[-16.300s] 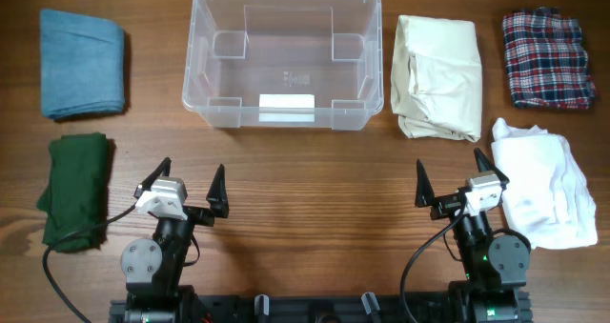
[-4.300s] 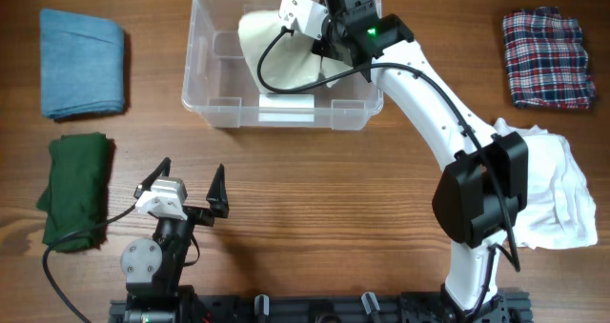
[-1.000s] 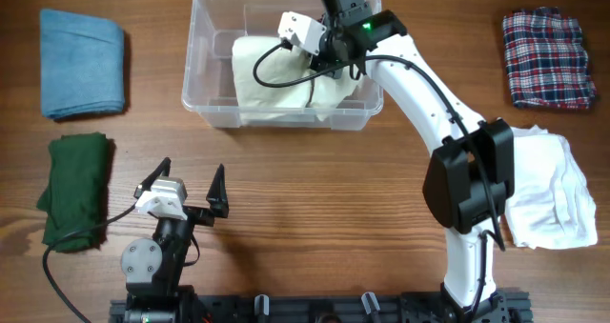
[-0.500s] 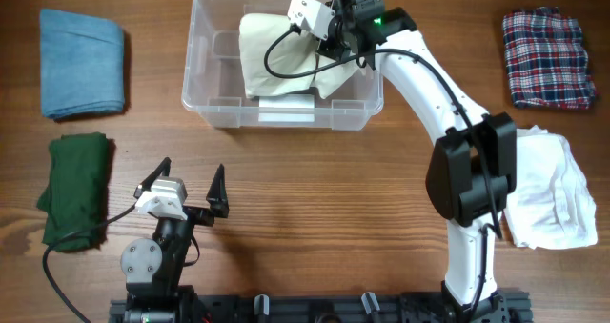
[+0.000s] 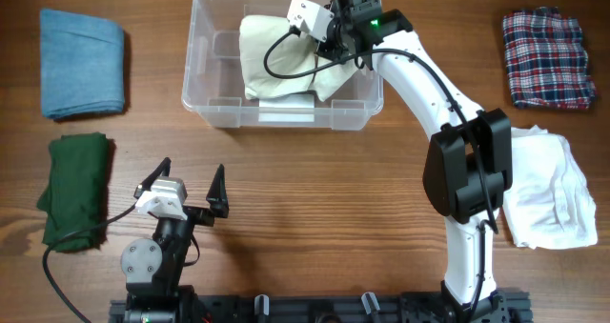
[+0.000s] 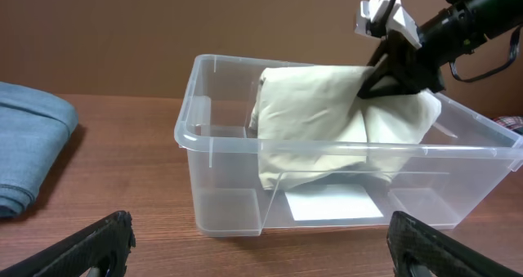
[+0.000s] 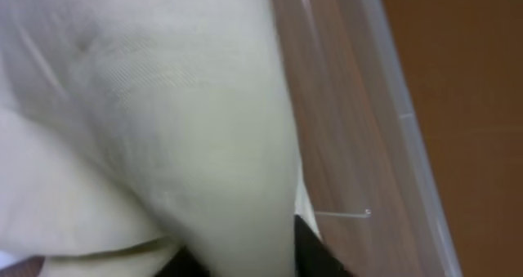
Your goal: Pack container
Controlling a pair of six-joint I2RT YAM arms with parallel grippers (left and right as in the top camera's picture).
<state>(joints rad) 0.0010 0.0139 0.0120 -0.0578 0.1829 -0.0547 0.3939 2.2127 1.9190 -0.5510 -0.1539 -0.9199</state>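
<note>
Right gripper (image 5: 330, 50) is down inside the container (image 5: 203, 110), jaws pinched on one edge of the cream cloth (image 5: 274, 58). The right wrist view is mostly fabric, so I can't read the jaw gap; I'm going by the left wrist view, where the fingers (image 6: 382, 74) bite into the cloth (image 6: 319, 118)

The cloth hangs off the gripper and spreads away from it across the bin, bunched and standing above the rim rather than flat on the floor. The container wall (image 6: 233, 207) on the arm's side sits just beside the fingers

Left gripper (image 5: 191, 176) is parked well away from the bin, jaws wide apart, holding nothing

Risks:
- releasing at this height: the cloth slumps in a heap or drapes over the rim, eating room for the blue (image 5: 82, 62), green (image 5: 74, 190), plaid (image 5: 547, 56) and white (image 5: 548, 194) pieces
- pulling out close to the wall: a finger catches the rim and drags the light bin
- fabric snags on a finger and comes back out with it
</note>
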